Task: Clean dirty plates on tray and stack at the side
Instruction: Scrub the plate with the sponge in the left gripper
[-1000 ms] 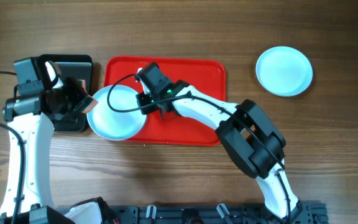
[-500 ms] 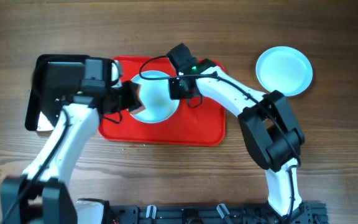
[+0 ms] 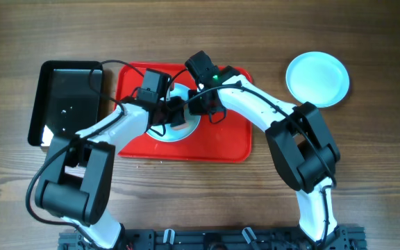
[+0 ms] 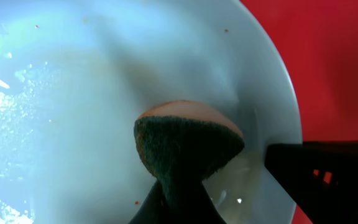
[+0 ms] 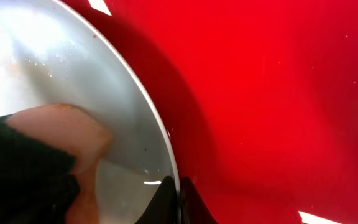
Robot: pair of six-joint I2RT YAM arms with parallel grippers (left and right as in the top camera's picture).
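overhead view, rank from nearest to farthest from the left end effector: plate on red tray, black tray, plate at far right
1. Tray plate: on the red tray, directly under the left end effector.
2. Black tray: to the left, beside the red tray.
3. Far plate: far right, off the tray.

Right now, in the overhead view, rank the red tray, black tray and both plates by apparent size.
1. red tray
2. black tray
3. plate on the table and plate on the red tray: look alike; the second is half hidden by arms, so no ranking.
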